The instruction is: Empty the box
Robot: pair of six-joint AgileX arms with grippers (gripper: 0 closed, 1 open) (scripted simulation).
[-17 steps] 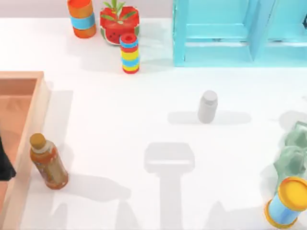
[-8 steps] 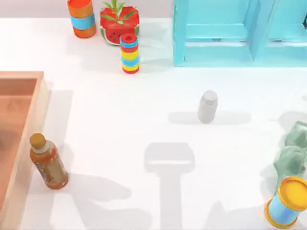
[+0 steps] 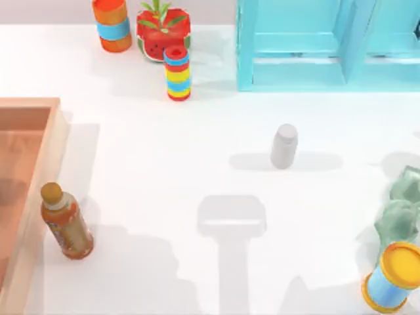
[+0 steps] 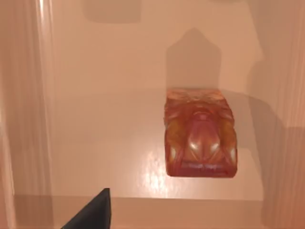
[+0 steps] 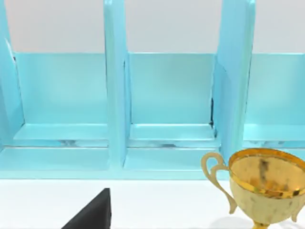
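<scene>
Hovering over the box, left gripper shows as one dark finger tip at the wrist view's edge; cannot tell whether it's spread or pressed together. Directly beneath it, a glossy reddish-orange item lies flat on the box floor, apart from the walls. So emptying looks unfinished: at least this one piece is left inside. Top view: box sits at the table's left edge, with a brown bottle upright just outside its wall and a white bottle mid-table. Right gripper parked facing turquoise shelf, compartments bare, gold cup nearby.
</scene>
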